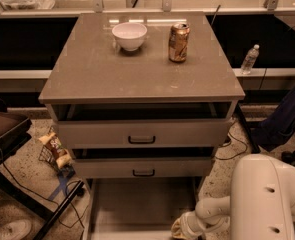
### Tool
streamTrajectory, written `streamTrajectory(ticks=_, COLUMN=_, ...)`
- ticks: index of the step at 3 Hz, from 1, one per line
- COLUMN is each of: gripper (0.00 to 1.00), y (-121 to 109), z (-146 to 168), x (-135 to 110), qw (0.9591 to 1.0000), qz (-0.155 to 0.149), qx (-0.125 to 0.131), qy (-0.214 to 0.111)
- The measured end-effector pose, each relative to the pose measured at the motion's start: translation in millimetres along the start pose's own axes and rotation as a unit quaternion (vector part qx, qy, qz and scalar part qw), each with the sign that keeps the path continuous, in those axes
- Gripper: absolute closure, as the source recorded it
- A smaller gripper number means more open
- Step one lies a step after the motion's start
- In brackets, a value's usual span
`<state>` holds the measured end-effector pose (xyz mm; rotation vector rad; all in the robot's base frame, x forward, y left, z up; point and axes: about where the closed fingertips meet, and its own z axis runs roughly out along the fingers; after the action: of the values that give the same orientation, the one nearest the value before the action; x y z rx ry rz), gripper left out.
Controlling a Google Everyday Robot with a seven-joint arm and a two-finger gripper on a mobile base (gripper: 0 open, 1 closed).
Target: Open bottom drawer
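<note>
The bottom drawer [142,204] stands pulled far out below the two upper drawer fronts, showing its plain pale grey interior. Its front panel and handle lie past the lower edge of the view. My gripper [183,228] sits at the drawer's near right corner, at the bottom edge of the picture, on the end of my white arm [267,199]. Whatever it holds is hidden.
The middle drawer [143,168] and top drawer [142,134] are each ajar by a small gap. A white bowl [129,35] and a drink can [178,42] stand on the cabinet top. A snack bag [54,151] and cables lie on the floor at left, a water bottle [250,59] stands on a ledge at right.
</note>
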<state>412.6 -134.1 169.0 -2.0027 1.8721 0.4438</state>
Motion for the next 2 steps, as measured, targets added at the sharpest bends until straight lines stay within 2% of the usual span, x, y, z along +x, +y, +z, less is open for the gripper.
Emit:
streamTrajectory(ticks=1, gripper=1.0, y=41, z=-3, x=-1, qw=0.9997, qz=0.017, qx=-0.018, qy=0.001)
streamTrajectory(ticks=2, gripper=1.0, y=58, z=-4, x=0, qw=0.9993, qz=0.025, qx=-0.026, qy=0.002)
